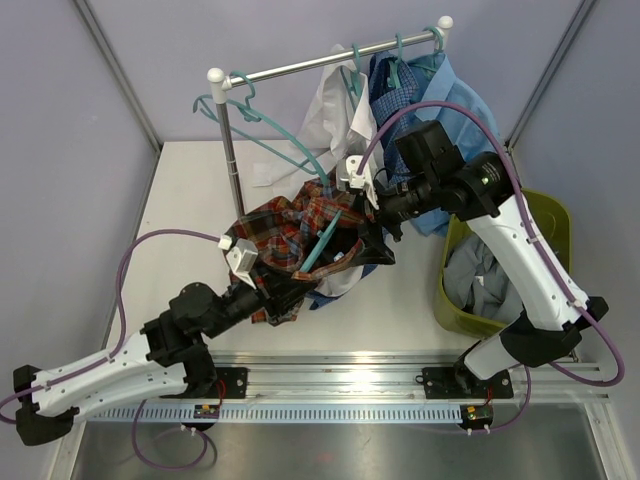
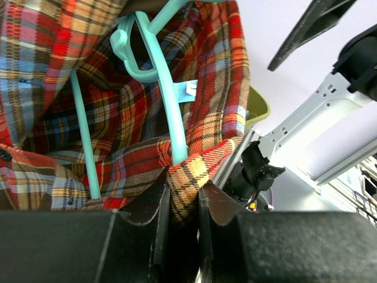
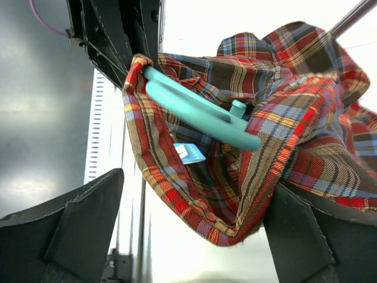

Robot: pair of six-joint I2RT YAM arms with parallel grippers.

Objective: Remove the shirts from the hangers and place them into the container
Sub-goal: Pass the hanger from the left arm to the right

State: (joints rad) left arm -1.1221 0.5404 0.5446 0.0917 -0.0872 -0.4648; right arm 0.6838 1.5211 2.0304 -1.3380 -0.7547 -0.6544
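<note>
The red-orange plaid shirt (image 1: pixel 288 228) hangs bunched between my two arms above the table, with a teal hanger (image 1: pixel 322 247) still inside it. My left gripper (image 2: pixel 184 194) is shut on a fold of the plaid shirt's (image 2: pixel 194 171) edge, right beside the hanger (image 2: pixel 168 109). My right gripper (image 3: pixel 194 236) is open, and the shirt's (image 3: pixel 235 200) lower edge droops between its wide-apart fingers (image 3: pixel 76 218) without being pinched. The hanger (image 3: pixel 200 115) shows above. The olive container (image 1: pixel 555 225) stands at the right with the grey shirt (image 1: pixel 478 275) in it.
The metal rail (image 1: pixel 330 60) at the back carries the white shirt (image 1: pixel 335 110), the dark blue check shirt (image 1: pixel 388 85) and the light blue shirt (image 1: pixel 455 100). Empty teal hangers (image 1: pixel 262 132) hang at the rail's left end. Walls close in on both sides.
</note>
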